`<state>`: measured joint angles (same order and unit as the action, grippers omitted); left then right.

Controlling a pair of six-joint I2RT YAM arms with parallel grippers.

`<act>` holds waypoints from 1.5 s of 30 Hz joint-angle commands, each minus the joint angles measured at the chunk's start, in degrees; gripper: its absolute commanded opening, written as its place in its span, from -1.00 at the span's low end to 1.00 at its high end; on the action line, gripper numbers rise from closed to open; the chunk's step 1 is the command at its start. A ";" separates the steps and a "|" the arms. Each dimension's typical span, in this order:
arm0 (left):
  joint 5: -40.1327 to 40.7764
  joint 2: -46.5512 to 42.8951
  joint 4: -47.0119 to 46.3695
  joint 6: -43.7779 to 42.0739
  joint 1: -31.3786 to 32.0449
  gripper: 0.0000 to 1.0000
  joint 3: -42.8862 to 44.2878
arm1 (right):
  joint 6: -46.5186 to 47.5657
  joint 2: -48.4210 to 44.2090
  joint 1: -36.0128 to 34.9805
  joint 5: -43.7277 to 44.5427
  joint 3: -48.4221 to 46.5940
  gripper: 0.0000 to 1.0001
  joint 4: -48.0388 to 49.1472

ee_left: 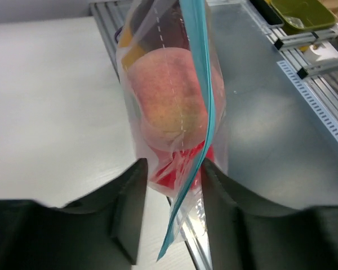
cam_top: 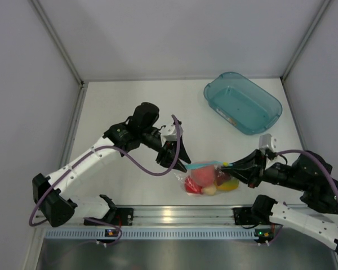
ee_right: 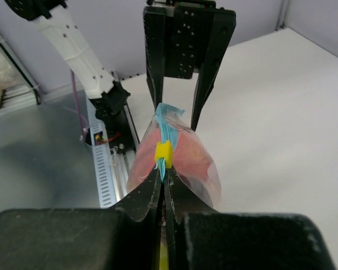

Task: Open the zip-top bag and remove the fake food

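The zip-top bag (cam_top: 207, 175) is held above the table near the front edge, its teal zip strip (ee_right: 167, 128) up. Inside it is the fake food: a pinkish peach (ee_left: 163, 95), a red piece (ee_left: 170, 177) and a yellow fruit (cam_top: 230, 184). My right gripper (ee_right: 164, 175) is shut on the zip strip just behind a yellow slider (ee_right: 163, 154). In the top view the right gripper (cam_top: 230, 167) is at the bag's right end. My left gripper (ee_left: 172, 166) is open, its jaws on either side of the bag's left end, and also shows in the top view (cam_top: 179, 162).
A teal translucent tub (cam_top: 268, 104) stands at the back right. A metal rail (cam_top: 169, 215) runs along the near edge below the bag. White walls close in the table on three sides.
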<state>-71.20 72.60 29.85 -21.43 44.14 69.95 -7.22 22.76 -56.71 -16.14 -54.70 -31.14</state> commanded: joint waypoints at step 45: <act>15.21 2.99 -33.45 16.95 8.15 -0.25 -5.97 | 6.70 19.42 0.11 8.93 -4.54 -1.00 -8.33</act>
<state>-52.86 74.67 -0.08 -5.41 52.07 63.59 -1.45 42.81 -56.71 -7.97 -57.12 -42.44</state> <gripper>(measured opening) 0.378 0.009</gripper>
